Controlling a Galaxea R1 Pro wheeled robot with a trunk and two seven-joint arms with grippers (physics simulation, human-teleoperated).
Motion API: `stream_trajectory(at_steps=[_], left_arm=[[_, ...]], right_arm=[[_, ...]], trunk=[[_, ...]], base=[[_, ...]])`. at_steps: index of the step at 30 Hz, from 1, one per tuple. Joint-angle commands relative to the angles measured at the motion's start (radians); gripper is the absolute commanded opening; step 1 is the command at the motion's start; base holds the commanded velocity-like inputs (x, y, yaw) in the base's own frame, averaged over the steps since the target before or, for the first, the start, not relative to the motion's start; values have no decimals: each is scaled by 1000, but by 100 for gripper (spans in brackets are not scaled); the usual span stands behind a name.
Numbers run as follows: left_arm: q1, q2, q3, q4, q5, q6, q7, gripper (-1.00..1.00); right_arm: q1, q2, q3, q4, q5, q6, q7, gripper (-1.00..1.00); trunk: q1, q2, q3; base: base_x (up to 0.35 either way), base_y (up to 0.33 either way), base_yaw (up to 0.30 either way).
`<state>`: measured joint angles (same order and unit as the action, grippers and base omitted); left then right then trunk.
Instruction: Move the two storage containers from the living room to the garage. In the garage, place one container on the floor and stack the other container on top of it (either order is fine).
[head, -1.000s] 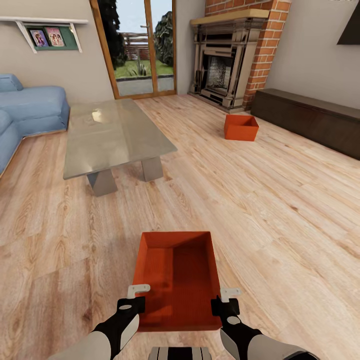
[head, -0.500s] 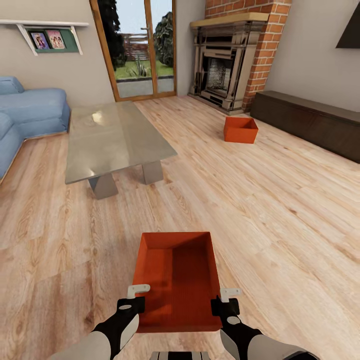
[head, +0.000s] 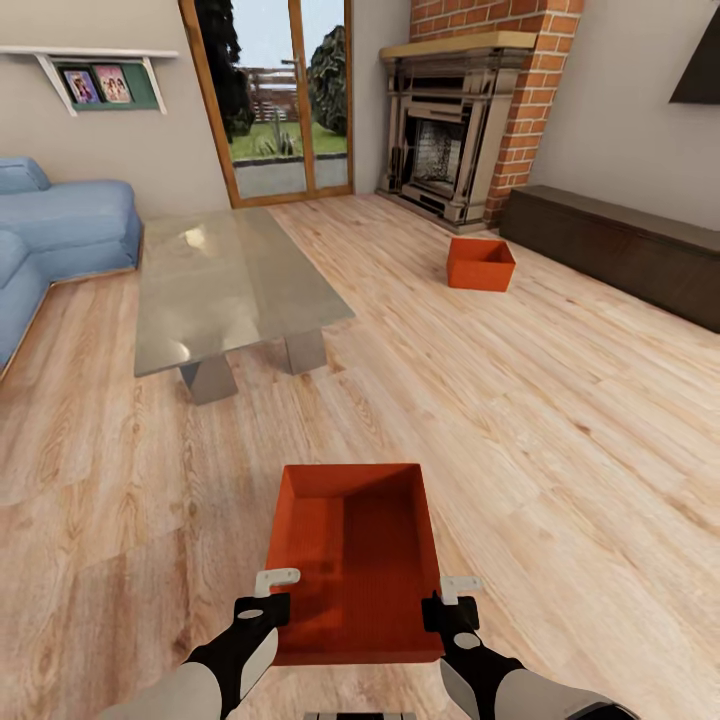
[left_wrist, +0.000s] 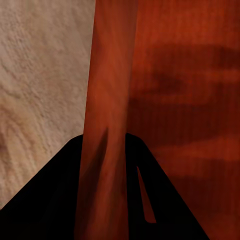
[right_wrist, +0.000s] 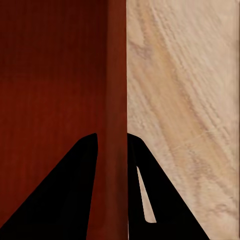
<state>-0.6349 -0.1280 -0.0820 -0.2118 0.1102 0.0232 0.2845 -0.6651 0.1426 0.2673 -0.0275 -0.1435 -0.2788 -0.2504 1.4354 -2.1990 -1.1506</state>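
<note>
Both hands grip one bin (head: 352, 560) above living room plank floor (head: 560, 420)

Legible text, labels, brands, numbers, signs: none. Framed pictures (head: 97, 84) on wall shelf (head: 60, 52): coloured images, too small to make out any lettering. Nearer storage container (head: 352, 562): plain orange-red, unmarked

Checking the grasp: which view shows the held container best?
The head view: the whole held container shows, left gripper and right gripper clamping its side walls. Each wrist view shows just one wall between the fingers.
</note>
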Motion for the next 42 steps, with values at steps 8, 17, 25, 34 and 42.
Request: stream_trajectory(at_steps=[8, 17, 25, 34, 42], left_arm=[[0, 2, -7, -1, 8, 3, 9, -100], [0, 2, -7, -1, 8, 3, 9, -100], [0, 2, -7, -1, 8, 3, 9, -100], [0, 2, -7, -1, 10, 3, 9, -100], [0, 2, -7, -1, 22, 3, 9, -100]], right_arm=[[-1, 0, 10, 1, -18, -7, 0, -100], [-1, -1, 10, 1, -18, -7, 0, -100], [-1, -1, 10, 1, -18, -7, 0, -100], [-1, -1, 10, 1, -18, -7, 0, -100], [-1, 0, 10, 1, -18, -7, 0, -100]], trunk=[[-31, 56, 24], [-65, 119, 53], [-96, 175, 78], [-131, 238, 106], [-161, 294, 131]], base=[[0, 0, 0], [0, 0, 0], [0, 0, 0], [0, 0, 0], [0, 0, 0]])
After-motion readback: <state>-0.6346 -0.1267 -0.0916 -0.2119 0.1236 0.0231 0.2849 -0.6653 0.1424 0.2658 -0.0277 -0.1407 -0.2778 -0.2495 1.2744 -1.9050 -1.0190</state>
